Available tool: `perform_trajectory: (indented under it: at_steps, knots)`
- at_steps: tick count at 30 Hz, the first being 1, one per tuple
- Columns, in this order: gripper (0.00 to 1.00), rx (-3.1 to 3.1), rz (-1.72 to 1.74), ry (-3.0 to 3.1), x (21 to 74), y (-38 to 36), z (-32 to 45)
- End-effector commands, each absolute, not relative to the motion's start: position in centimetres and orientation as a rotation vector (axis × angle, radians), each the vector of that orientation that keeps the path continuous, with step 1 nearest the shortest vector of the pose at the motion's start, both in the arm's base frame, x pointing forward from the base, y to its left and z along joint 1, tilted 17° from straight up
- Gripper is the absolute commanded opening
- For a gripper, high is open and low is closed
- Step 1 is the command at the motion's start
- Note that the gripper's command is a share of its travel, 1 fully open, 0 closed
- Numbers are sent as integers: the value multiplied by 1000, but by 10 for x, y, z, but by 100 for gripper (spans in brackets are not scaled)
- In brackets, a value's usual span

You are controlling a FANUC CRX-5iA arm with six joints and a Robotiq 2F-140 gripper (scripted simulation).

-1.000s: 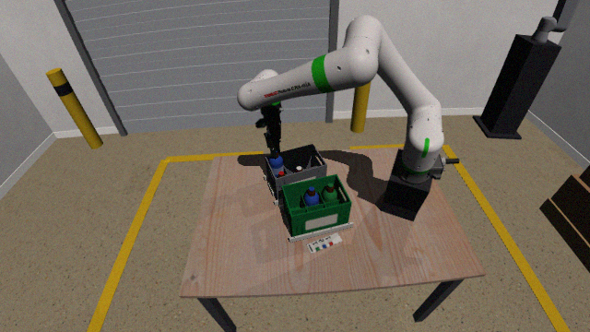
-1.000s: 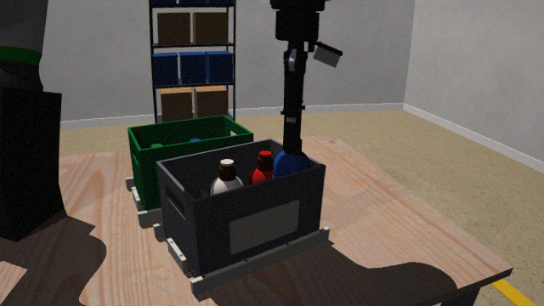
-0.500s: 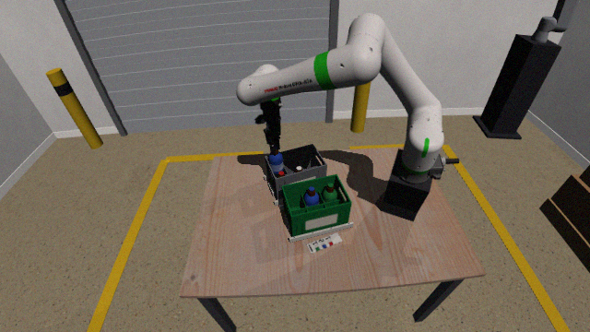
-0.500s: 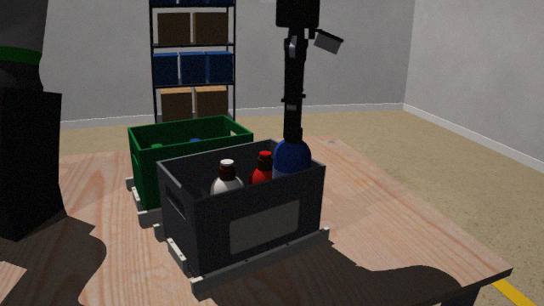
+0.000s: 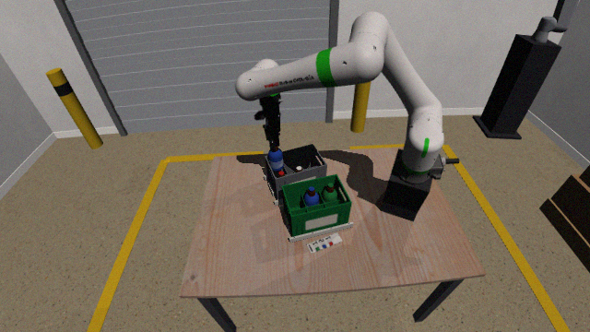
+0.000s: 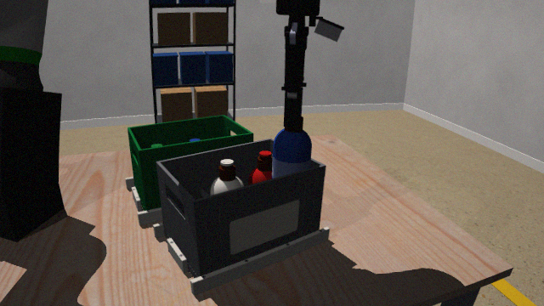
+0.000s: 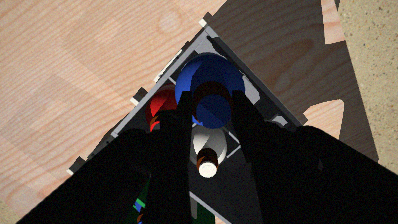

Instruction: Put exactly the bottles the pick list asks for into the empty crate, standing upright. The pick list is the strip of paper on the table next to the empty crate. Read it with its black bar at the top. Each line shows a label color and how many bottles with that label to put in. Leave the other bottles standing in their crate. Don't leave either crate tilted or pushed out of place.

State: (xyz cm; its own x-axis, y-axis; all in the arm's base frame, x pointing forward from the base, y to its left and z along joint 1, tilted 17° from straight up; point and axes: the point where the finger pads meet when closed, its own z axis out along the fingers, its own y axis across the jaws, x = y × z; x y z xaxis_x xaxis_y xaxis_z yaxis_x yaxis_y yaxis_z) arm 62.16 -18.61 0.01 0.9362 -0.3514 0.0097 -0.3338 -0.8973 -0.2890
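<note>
My gripper point(image 5: 274, 143) is shut on the neck of a blue-label bottle point(image 5: 276, 160) and holds it upright, partly raised out of a corner cell of the dark grey crate point(image 5: 297, 172). It also shows in the exterior view point(image 6: 291, 150) and the wrist view point(image 7: 210, 90). A red-label bottle point(image 6: 263, 167) and a white-label bottle point(image 6: 226, 177) stand in the grey crate. The green crate point(image 5: 316, 206) holds a blue-label bottle point(image 5: 312, 195) and a green-label bottle point(image 5: 329, 191). The pick list point(image 5: 324, 243) lies in front of the green crate; its colored marks are too small to read.
The arm's black base point(image 5: 406, 189) stands at the table's right side. Both crates sit in light frames near the table's middle. A shelf with boxes point(image 6: 193, 59) stands behind the table. Yellow posts point(image 5: 74, 108) stand on the floor.
</note>
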Motion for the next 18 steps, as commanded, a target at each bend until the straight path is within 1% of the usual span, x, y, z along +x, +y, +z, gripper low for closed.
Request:
perform_trajectory:
  at_steps: [1, 18]
  knots:
    - [10, -2809, -93, 508, 622, -188, 5]
    - [10, -2809, -93, 508, 619, -195, 29]
